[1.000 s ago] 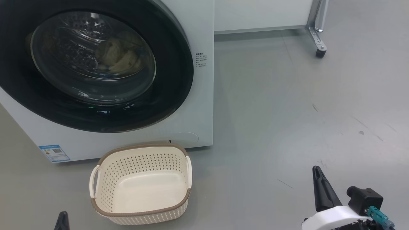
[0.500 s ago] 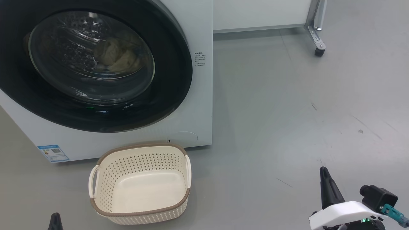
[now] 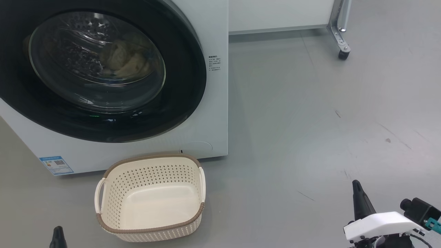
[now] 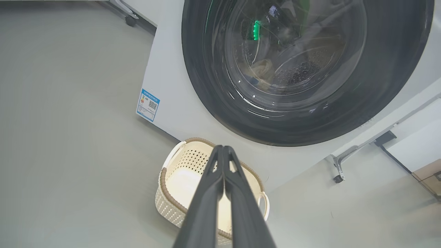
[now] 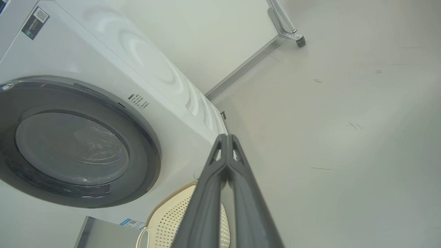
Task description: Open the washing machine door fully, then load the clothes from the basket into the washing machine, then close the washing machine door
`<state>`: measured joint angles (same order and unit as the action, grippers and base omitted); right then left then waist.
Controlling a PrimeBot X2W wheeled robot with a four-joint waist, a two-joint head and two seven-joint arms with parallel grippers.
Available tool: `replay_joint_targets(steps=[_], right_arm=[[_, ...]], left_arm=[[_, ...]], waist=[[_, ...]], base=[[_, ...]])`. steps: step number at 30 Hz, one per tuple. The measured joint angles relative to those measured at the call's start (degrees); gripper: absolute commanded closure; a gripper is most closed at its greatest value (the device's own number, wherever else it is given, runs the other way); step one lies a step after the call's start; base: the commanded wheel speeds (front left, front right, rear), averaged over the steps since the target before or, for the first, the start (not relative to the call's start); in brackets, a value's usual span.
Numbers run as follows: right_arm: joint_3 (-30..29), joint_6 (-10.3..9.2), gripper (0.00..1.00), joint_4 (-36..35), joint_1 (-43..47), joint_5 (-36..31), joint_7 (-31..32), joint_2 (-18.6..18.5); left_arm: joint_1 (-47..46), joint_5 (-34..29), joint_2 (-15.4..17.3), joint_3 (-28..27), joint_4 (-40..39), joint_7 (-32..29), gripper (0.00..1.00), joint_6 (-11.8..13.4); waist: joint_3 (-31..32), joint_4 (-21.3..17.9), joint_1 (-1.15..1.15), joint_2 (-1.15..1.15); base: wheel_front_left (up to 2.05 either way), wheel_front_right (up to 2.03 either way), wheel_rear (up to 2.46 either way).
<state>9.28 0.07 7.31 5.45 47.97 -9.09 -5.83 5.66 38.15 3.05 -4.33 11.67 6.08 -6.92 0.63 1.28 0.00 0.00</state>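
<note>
The washing machine (image 3: 215, 113) stands at the upper left, and the washing machine door (image 3: 187, 86) lies flat against its front. Behind the glass, pale yellow clothes (image 3: 124, 62) rest in the drum. On the floor before the machine sits the cream basket (image 3: 151, 171), with nothing inside. At the lower left edge my left gripper (image 3: 58, 231) pokes up, and its fingers (image 4: 220, 179) press together over the floor left of the basket. My right gripper (image 3: 356, 186) is low at the right, shut and holding nothing, its tip (image 5: 226, 138) over the open floor right of the machine.
A metal leg with a caster (image 3: 343, 54) stands at the back right under a white panel (image 3: 275, 13). Grey floor (image 3: 310, 120) stretches right of the machine. A blue label (image 3: 55, 164) marks the machine's lower left front.
My right gripper has moved a little to the right, and the left tip has moved a little to the left. The camera has shifted slightly. The door, clothes and basket are unchanged.
</note>
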Motion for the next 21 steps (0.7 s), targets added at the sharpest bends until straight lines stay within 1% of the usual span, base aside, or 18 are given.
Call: replay_joint_targets(steps=[2,7,9,14,16,21], right_arm=[[-0.37,0.46,1.0,0.24,-0.26,1.51,0.37,0.0],[-1.33,0.56,1.0,0.65,-1.15,5.05,1.37,0.0],[-1.7,0.97,1.0,0.9,-1.16,6.45,1.76,0.0],[-2.58,1.23,1.0,1.48,-1.65,10.04,2.41,0.02],[-3.19,1.59,1.0,1.82,-2.31,12.18,3.09,0.02],[-4.11,2.0,1.0,2.37,-2.55,15.75,4.1,0.03]], left_arm=[[-0.37,1.9,-0.04,-0.1,0.15,-0.37,1.0,0.0],[-1.15,5.79,-0.18,-0.18,0.41,-1.55,1.0,0.0],[-1.34,7.09,-0.19,-0.24,0.6,-2.03,1.0,0.0],[-2.14,10.98,-0.22,-0.32,0.98,-2.63,1.0,0.0],[-2.49,13.56,-0.26,-0.38,1.2,-3.47,1.0,0.0],[-3.22,17.46,-0.41,-0.45,1.46,-4.37,1.0,0.0]], waist=[[-0.03,-0.04,0.0,0.0],[-0.09,-0.13,0.0,0.0],[-0.11,-0.16,0.0,0.0],[-0.17,-0.25,0.0,0.0],[-0.21,-0.31,0.0,0.0],[-0.27,-0.41,0.0,0.0]], base=[[0.0,0.0,0.0],[0.0,0.0,0.0],[0.0,0.0,0.0],[0.0,0.0,0.0],[0.0,0.0,0.0],[0.0,0.0,0.0]])
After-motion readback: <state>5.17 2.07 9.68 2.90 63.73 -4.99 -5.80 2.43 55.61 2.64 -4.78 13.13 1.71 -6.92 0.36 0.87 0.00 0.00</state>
